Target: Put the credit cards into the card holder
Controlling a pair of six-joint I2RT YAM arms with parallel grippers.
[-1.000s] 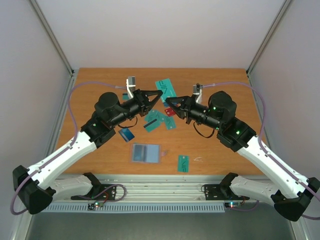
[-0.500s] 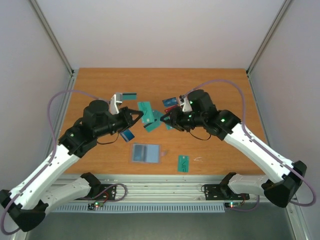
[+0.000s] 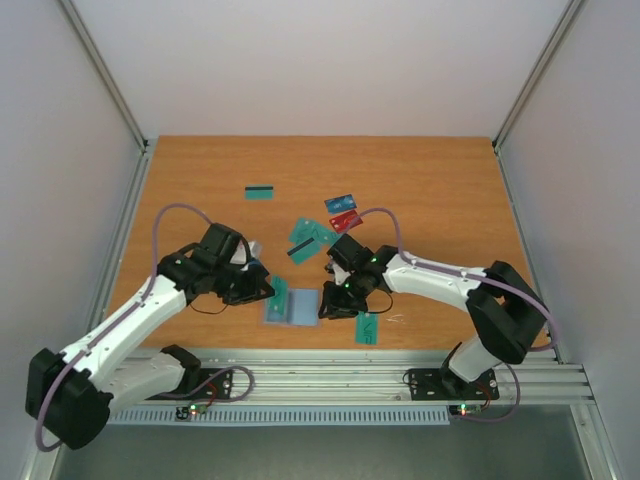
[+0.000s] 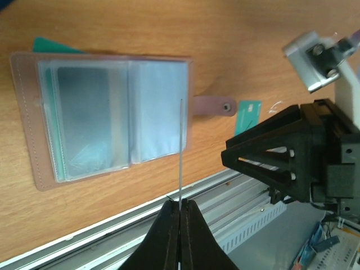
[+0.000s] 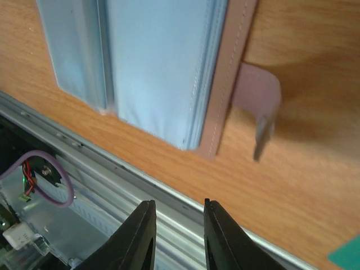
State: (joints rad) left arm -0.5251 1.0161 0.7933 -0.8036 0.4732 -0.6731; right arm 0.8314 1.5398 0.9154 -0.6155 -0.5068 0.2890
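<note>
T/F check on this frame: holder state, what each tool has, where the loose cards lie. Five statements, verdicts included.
1. The brownish-tan leather card holder lies open, clear sleeves up. True.
2. The left tool is shut on a thin card seen edge-on. True.
3. The right tool grips the holder's strap. False: its fingers are open and empty, apart from the strap.
4. The red card sits in a holder sleeve. False: it lies on the wooden table, beside a blue card.
5. A teal card lies right of the holder, near the table's front edge. True.
</note>
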